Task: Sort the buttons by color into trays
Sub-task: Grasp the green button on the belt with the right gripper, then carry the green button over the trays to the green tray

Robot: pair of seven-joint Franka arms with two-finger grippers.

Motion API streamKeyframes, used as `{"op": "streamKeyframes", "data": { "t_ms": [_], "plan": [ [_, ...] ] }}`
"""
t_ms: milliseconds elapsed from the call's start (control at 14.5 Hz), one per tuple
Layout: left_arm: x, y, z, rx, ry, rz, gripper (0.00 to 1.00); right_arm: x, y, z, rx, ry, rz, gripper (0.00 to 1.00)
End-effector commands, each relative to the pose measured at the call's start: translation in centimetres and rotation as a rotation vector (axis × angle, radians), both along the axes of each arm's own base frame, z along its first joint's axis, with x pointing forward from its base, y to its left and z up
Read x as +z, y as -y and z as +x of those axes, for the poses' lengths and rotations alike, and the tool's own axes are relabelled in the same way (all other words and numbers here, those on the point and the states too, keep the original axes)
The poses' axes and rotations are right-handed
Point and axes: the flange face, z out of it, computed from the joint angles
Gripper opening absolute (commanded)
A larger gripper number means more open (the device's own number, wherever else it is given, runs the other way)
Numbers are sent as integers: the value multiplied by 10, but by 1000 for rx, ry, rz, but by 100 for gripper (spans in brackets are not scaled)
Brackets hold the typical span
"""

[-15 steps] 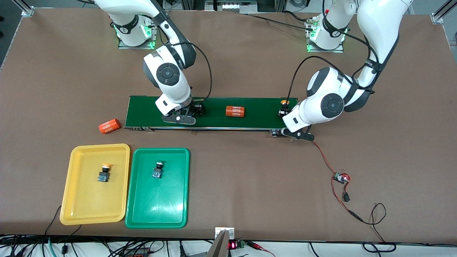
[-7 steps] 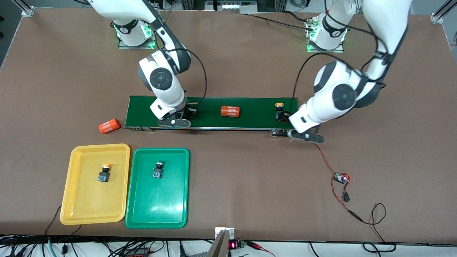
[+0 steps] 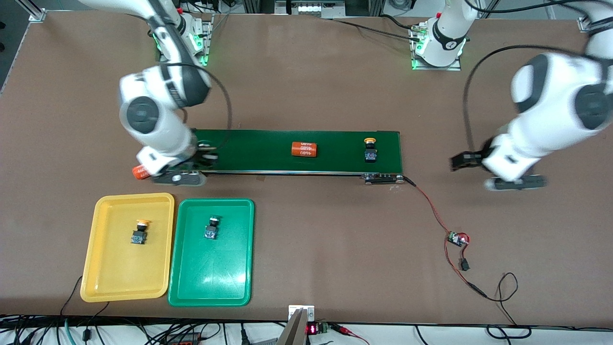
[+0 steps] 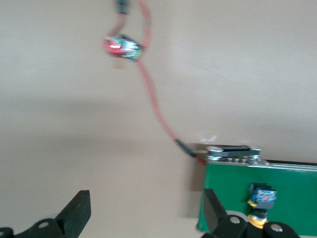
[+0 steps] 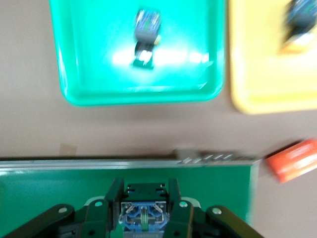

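- The right gripper [image 3: 191, 167] has closed on a blue-bodied push-button switch [image 5: 143, 217] and carried it to the dark-green conveyor belt's [image 3: 335, 143] end, mid-frame above the trays; its cap is hidden
- The left gripper [image 3: 486, 172] has opened and withdrawn, leaving the yellow-capped button [image 3: 369, 152] on the belt
- Next is likely the shallow yellow plastic tray, low in frame beside the green tray

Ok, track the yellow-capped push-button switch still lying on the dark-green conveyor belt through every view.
Front view: yellow-capped push-button switch lies on the dark-green conveyor belt, toward the left arm's end.
Left wrist view: same switch at the belt's end, beside one dark finger of the open left gripper.
Right wrist view: not in it.
Shared landmark: the belt.
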Motion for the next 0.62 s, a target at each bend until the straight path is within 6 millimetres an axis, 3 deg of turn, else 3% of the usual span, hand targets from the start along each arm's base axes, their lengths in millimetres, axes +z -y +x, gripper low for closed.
{"op": "streamKeyframes", "data": {
  "t_ms": [0, 138, 413, 550],
  "plan": [
    [39, -25, 5, 15, -38, 8, 100, 5, 40, 31, 89, 18, 9, 17],
    [65, -49, 7, 17, -15, 14, 100, -12, 73, 58, 137, 48, 20, 17],
    [103, -51, 3, 5, -6, 18, 100, -51, 135, 93, 74, 64, 30, 17],
    [124, -52, -3, 4, -6, 19, 100, -68, 145, 105, 125, 87, 21, 17]
  ]
}}
